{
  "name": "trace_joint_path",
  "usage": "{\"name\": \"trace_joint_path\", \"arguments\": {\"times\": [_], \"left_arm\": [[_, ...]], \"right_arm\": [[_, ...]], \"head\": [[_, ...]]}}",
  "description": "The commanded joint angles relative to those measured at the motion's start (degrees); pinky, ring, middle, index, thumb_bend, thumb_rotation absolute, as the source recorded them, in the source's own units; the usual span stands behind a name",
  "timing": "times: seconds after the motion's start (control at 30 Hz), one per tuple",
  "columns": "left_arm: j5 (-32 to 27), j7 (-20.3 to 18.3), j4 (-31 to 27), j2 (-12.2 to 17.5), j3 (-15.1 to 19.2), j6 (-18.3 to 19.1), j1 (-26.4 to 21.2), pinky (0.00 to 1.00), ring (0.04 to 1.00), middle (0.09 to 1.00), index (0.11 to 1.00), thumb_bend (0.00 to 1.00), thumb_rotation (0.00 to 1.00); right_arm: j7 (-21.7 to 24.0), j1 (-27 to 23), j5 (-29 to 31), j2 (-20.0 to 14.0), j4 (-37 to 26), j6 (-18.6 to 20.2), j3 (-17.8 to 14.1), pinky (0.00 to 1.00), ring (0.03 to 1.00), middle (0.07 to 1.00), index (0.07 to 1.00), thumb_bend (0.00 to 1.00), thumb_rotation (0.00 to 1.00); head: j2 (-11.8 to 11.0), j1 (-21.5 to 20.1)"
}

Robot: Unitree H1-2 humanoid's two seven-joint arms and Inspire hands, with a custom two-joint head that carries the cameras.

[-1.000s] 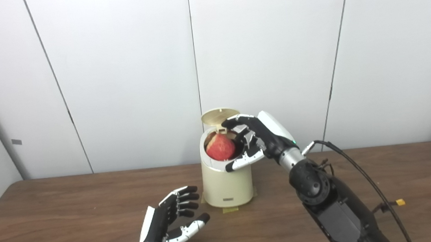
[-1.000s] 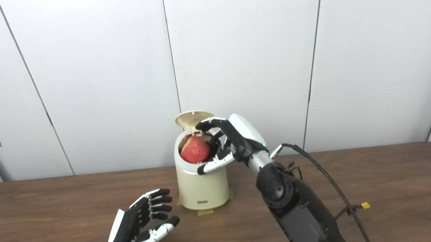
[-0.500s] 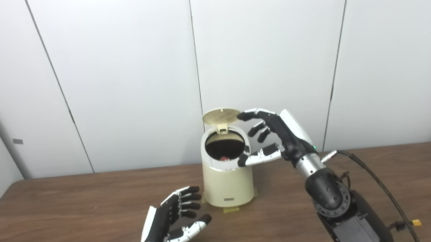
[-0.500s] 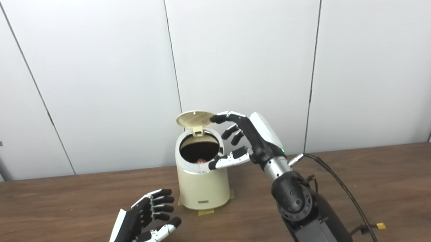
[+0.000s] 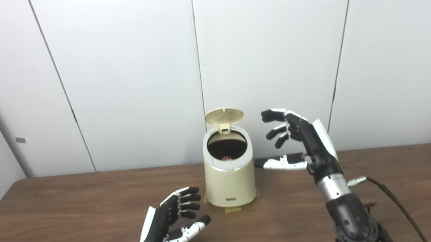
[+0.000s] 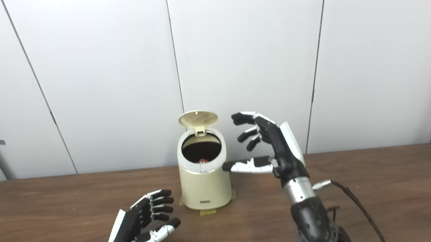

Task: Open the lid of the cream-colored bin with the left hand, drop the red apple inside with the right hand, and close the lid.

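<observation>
Left eye view: cream-colored cylindrical plastic bin is sitting upright at table centre on the dark brown wood-grain table. Its round hinged lid is standing open, tilted up at the bin's 12 o'clock edge. Red apple is lying down inside the bin; only a small red patch is showing in the dark opening. Right hand, black and white, is hovering at the bin's 3 o'clock, raised above the table, fingers spread wide and curled loosely, gripping nothing. Its thumb is pointing toward the bin wall, close beside it but not touching. Left hand is sitting low at the bin's 7 o'clock, apart from it, palm facing the bin, fingers apart and lightly bent, empty. Small strip of yellowish tape is peeking out under the bin's front base. Black cable is trailing from the right wrist toward 5 o'clock.

Right eye view: same layout. Bin is showing open, lid up. Apple is just visible low in the opening. Right hand is hanging at 3 o'clock of the bin, fingers wide, thumb tip just beside the bin's upper wall; can't tell if it's touching. Left hand is resting at 7 o'clock, fingers apart, holding nothing. White wall panels are filling the background.
</observation>
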Motion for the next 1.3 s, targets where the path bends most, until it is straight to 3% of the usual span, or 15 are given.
{"name": "trace_joint_path", "arguments": {"times": [0.0, 0.1, 0.3, 0.47, 0.57, 0.67, 0.8, 0.97, 1.13, 1.27], "left_arm": [[0.0, 0.0, -1.0, 0.8, 0.4, -1.7, 0.3, 0.62, 0.67, 0.722, 0.751, 0.67, 0.12], [-0.5, -0.2, -1.2, 1.0, 0.6, -2.5, 0.5, 0.62, 0.662, 0.717, 0.75, 0.67, 0.13], [-1.2, -0.3, -2.1, 1.2, 1.2, -4.0, 0.9, 0.61, 0.666, 0.72, 0.752, 0.68, 0.16], [-2.1, -0.1, -3.9, 0.7, 1.9, -4.9, 1.3, 0.62, 0.685, 0.733, 0.762, 0.69, 0.17], [-2.2, -0.5, -5.9, 1.1, 2.0, -4.0, 0.8, 0.66, 0.733, 0.783, 0.815, 0.71, 0.23], [-1.6, -1.0, -6.7, 2.2, 2.1, -3.7, -1.3, 0.67, 0.8, 0.843, 0.879, 0.8, 0.34], [-1.4, -1.9, -8.1, 4.1, 2.3, -0.2, -5.0, 0.74, 0.852, 0.881, 0.917, 0.87, 0.41], [0.9, -3.0, -8.0, 7.1, 2.2, 2.6, -10.5, 0.79, 0.912, 0.937, 0.959, 0.89, 0.46], [1.2, -4.2, -6.1, 8.7, 2.0, 5.7, -15.7, 0.83, 0.94, 0.952, 0.96, 0.91, 0.42], [2.8, -5.2, -4.6, 9.6, 1.1, 8.3, -19.3, 0.8, 0.929, 0.955, 0.92, 0.89, 0.39]], "right_arm": [[2.6, 0.6, 4.7, -1.4, -3.2, -1.1, -1.2, 0.43, 0.626, 0.785, 0.777, 0.79, 0.14], [6.6, 5.2, 11.9, -2.7, -5.0, -2.3, -2.4, 0.49, 0.686, 0.827, 0.82, 0.78, 0.15], [9.4, 10.6, 17.0, -3.4, -5.7, -7.3, -3.5, 0.49, 0.652, 0.806, 0.825, 0.8, 0.15], [8.1, 15.2, 16.7, -2.2, -9.3, -3.9, -4.1, 0.51, 0.649, 0.793, 0.81, 0.78, 0.13], [7.7, 17.2, 16.8, -1.5, -9.5, -4.4, -4.8, 0.52, 0.656, 0.794, 0.811, 0.77, 0.14], [7.6, 17.5, 15.9, -1.6, -9.2, -4.4, -5.3, 0.51, 0.666, 0.796, 0.807, 0.78, 0.16], [7.5, 17.1, 16.5, -1.6, -8.3, -4.9, -6.2, 0.51, 0.656, 0.797, 0.806, 0.79, 0.15], [7.9, 16.7, 17.0, -1.5, -7.4, -5.0, -6.6, 0.51, 0.65, 0.796, 0.806, 0.79, 0.16], [7.7, 16.7, 16.5, -1.5, -7.0, -5.2, -6.6, 0.52, 0.654, 0.794, 0.795, 0.8, 0.18], [7.5, 16.8, 16.1, -1.4, -7.0, -5.1, -6.6, 0.53, 0.65, 0.787, 0.79, 0.8, 0.18]], "head": [[0.1, 0.1], [0.0, -0.1], [0.0, 0.0], [0.2, 0.6], [0.2, 0.2], [0.1, 0.2], [-0.2, 0.6], [-0.6, 0.7], [-0.7, 0.9], [-0.8, 0.7]]}}
